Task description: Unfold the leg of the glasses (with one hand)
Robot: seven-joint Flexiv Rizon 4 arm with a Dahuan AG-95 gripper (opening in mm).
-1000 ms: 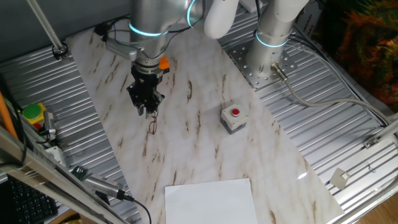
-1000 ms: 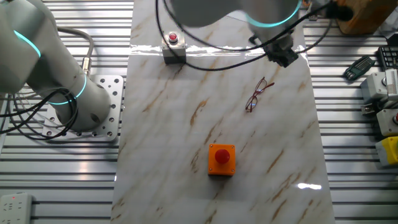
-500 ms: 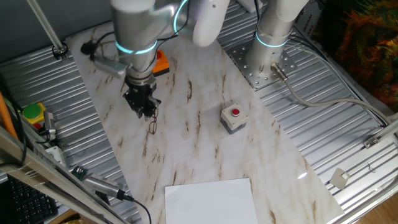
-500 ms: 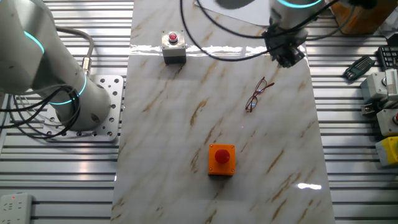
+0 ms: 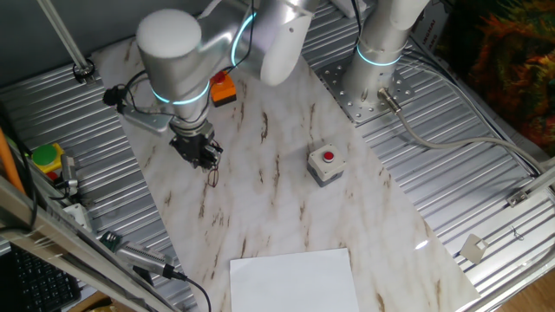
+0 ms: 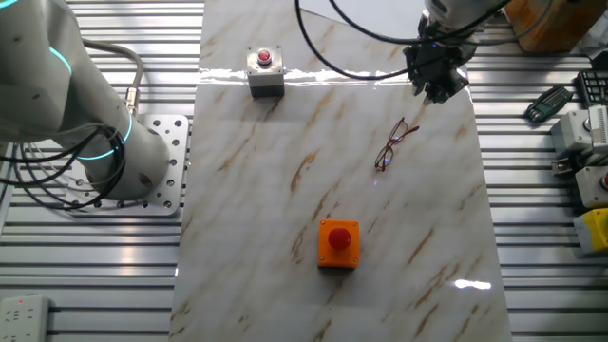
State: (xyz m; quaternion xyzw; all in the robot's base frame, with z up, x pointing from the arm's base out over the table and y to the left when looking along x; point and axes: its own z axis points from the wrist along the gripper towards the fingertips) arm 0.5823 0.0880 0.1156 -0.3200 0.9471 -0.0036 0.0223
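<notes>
The glasses (image 5: 212, 177) (image 6: 392, 145) lie flat on the marble board, a thin dark reddish wire frame with clear lenses. The leg (image 6: 407, 129) sticks out from the frame at the end nearest my gripper. In one fixed view my gripper (image 5: 201, 157) hovers just up and left of the glasses. In the other fixed view my gripper (image 6: 439, 84) sits beyond them, near the board's right edge. Its dark fingers point down with a small gap and hold nothing. No contact with the glasses shows.
A grey box with a red button (image 5: 325, 164) (image 6: 265, 72) and an orange button box (image 5: 224, 89) (image 6: 338, 243) stand on the board. A white sheet (image 5: 295, 277) lies at the front. A second arm's base (image 5: 375, 80) (image 6: 114, 152) stands beside the board.
My arm has swung toward the board's edge and the gripper has shifted slightly away from the orange box. The glasses have not moved.
</notes>
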